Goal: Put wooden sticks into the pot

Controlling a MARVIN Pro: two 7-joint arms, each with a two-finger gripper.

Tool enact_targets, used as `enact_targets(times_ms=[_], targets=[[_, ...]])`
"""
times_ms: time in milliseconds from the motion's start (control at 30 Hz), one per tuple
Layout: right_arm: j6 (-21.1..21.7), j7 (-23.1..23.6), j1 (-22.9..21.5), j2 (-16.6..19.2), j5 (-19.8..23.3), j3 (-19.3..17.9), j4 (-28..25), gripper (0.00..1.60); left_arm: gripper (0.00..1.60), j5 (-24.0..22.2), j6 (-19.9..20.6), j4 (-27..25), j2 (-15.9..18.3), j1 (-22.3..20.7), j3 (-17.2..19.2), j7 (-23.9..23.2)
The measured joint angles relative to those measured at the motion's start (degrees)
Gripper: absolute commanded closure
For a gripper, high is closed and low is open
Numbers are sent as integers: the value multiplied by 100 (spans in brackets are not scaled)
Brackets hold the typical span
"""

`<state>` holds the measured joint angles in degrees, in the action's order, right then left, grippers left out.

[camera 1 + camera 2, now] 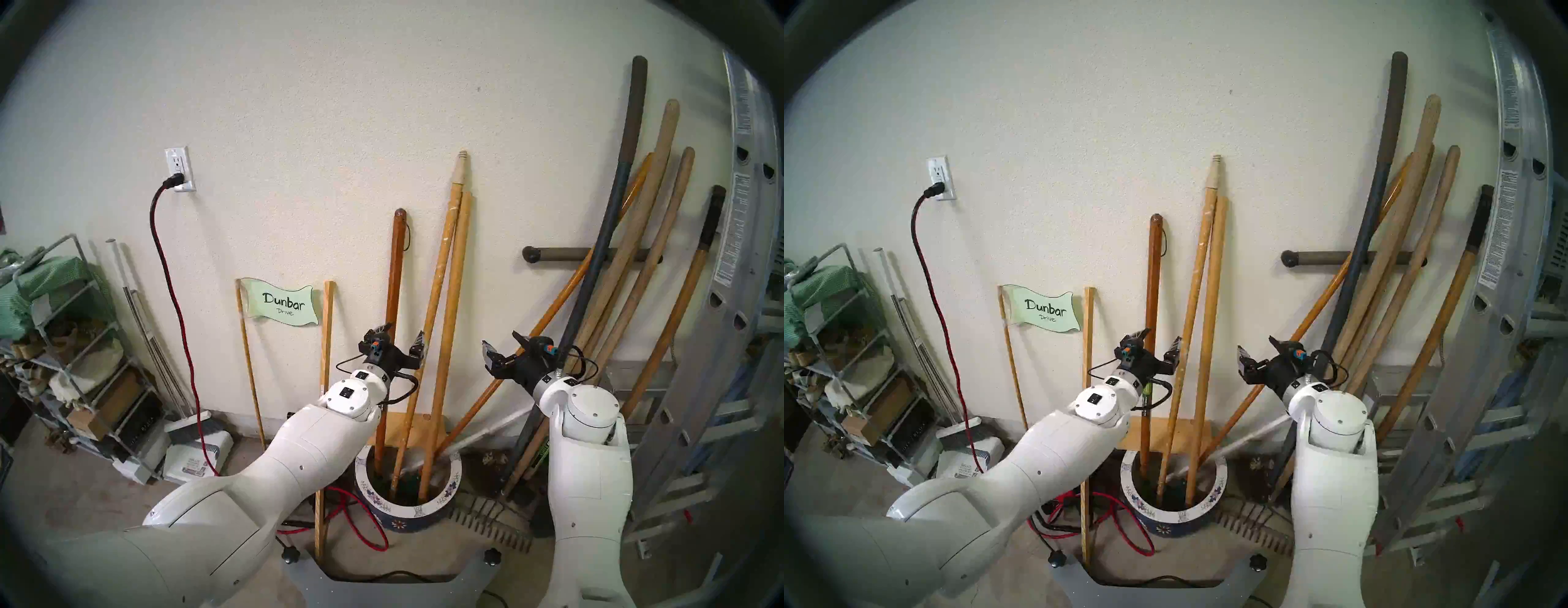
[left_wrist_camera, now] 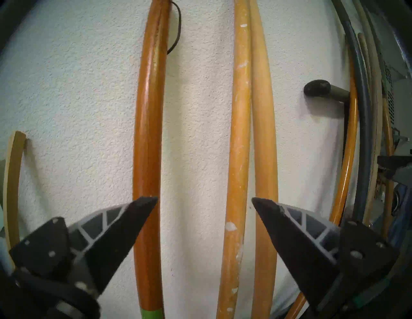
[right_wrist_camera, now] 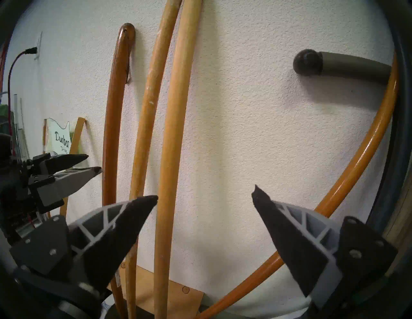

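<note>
The pot (image 1: 429, 508), dark blue with a flowered white rim, stands on the floor by the wall. Three wooden sticks stand in it and lean on the wall: a dark red-brown one (image 1: 394, 288) with a cord loop, a paint-flecked one (image 1: 443, 271) with a cream tip, and a plain pale dowel (image 1: 461, 263). My left gripper (image 1: 402, 333) is open in front of the red-brown and flecked sticks (image 2: 237, 133) and holds nothing. To the right of the dowel (image 3: 171, 133), my right gripper (image 1: 502, 339) is open and empty too.
A glossy orange handle (image 1: 509, 369) slants into the pot from a bundle of tool handles (image 1: 636, 276) on the right, beside a ladder (image 1: 746, 254). A thin square slat (image 1: 326, 382), a Dunbar sign (image 1: 284, 301), a red cord (image 1: 169, 276) and a shelf (image 1: 63, 339) stand to the left.
</note>
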<state>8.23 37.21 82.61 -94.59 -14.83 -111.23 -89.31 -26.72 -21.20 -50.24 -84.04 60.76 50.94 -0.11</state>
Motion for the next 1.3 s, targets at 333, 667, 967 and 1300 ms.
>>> enact_targets(times_ms=[333, 667, 967, 1300], targets=[[0, 0, 0, 0, 0, 0, 0, 0, 11, -3, -22, -677, 176, 432, -98, 159], [0, 0, 0, 0, 0, 0, 0, 0, 0, -4, -24, -1536, 500, 956, -116, 424], [0, 0, 0, 0, 0, 0, 0, 0, 0, -1, -23, -2370, 841, 1491, -116, 706], [0, 0, 0, 0, 0, 0, 0, 0, 0, 66, 47, -3241, 1238, 2077, -123, 1026]])
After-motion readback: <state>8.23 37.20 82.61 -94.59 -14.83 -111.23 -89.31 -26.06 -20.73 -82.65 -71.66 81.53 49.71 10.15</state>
